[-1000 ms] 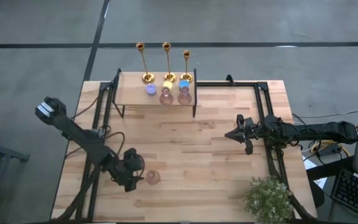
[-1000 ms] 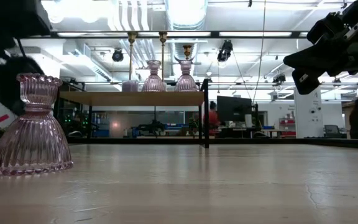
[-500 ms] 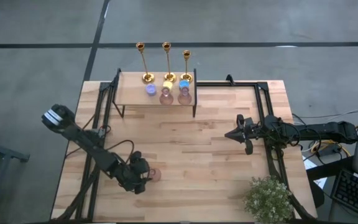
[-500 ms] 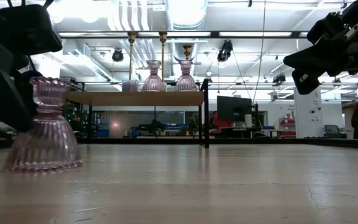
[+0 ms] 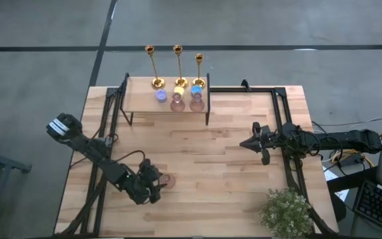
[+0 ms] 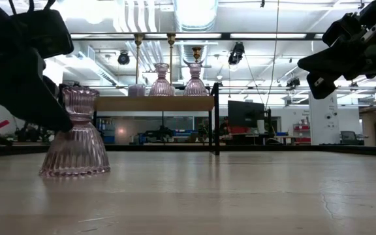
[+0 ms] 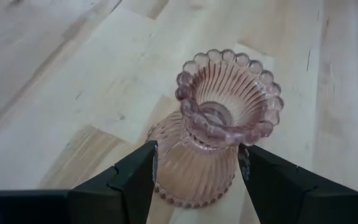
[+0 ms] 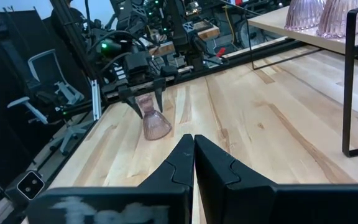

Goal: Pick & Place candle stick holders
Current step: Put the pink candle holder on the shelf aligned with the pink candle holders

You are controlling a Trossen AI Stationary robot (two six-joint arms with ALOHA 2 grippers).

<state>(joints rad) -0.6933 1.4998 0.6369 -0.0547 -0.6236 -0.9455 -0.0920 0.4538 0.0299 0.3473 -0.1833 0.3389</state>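
Observation:
A ribbed pink glass candle holder [image 5: 166,180] [image 6: 74,140] stands upright on its flared base on the wooden table, near the front left. My left gripper [image 5: 156,187] [image 7: 197,158] reaches down at a slant from the table's left, one finger on each side of the holder's lower body. Three gold candle stick holders [image 5: 177,66] stand on their round bases along the far edge of a raised shelf [image 5: 138,103]. My right gripper [image 5: 244,143] [image 8: 193,140] hovers shut and level over the table's right half, touching nothing. My left gripper has the pink holder's flared lower body [image 7: 166,168] between its two fingers [image 7: 135,174], one against each side. The fingers come slanting down from the table's left. The holder stays upright with its base [image 6: 74,171] on the table.
Two more pink glass holders [image 5: 186,103] and small round candles [image 5: 160,95] sit on the shelf's near part. Black frame rails [image 5: 280,126] run along both table sides. A potted plant [image 5: 287,212] stands at the front right corner. Bare wood lies in the middle.
My left gripper has sunk and moved toward the table's right, tipping further down, so that its fingers came around the pink holder. The holder slid a short way along the table toward the far edge, tilting briefly, and stands upright again.

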